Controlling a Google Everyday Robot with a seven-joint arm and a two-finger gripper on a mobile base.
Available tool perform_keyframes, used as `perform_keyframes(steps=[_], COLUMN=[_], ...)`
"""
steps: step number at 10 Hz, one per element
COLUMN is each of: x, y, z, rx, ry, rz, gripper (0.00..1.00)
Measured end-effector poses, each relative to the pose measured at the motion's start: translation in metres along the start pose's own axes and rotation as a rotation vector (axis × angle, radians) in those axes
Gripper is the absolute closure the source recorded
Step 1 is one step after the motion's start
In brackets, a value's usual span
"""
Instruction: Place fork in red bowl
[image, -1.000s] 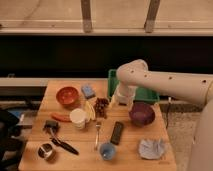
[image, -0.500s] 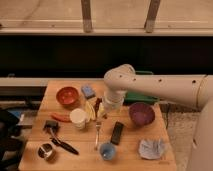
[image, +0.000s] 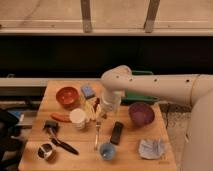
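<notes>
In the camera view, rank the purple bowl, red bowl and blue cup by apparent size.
1-2. Purple bowl and red bowl: they look alike, so no ranking.
3. Blue cup, though it sits nearest the camera.
The claw hangs over the fork's far end.

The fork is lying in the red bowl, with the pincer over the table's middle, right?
No. The camera view shows the fork lying on the table beside the black remote, not in the red bowl. The pincer is over the table's middle.
</notes>
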Motion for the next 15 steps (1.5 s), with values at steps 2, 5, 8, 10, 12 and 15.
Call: perform_keyframes(steps=[2, 5, 8, 10, 12, 15], x=[-0.003, 0.003, 0.013, 0.022, 0.026, 0.021], y=[0.012, 0.024, 0.029, 0.032, 0.035, 0.031], z=[0.027, 0.057, 0.076, 0.099, 0.112, 0.116], rx=[-0.003, 0.006, 0.016, 0.014, 0.027, 0.109], ry=[0.046, 0.123, 0.177, 0.228, 0.262, 0.263], rz=[-0.016, -0.022, -0.014, -0.007, -0.001, 0.035], gripper=[0.35, 0.35, 0.35, 0.35, 0.35, 0.41])
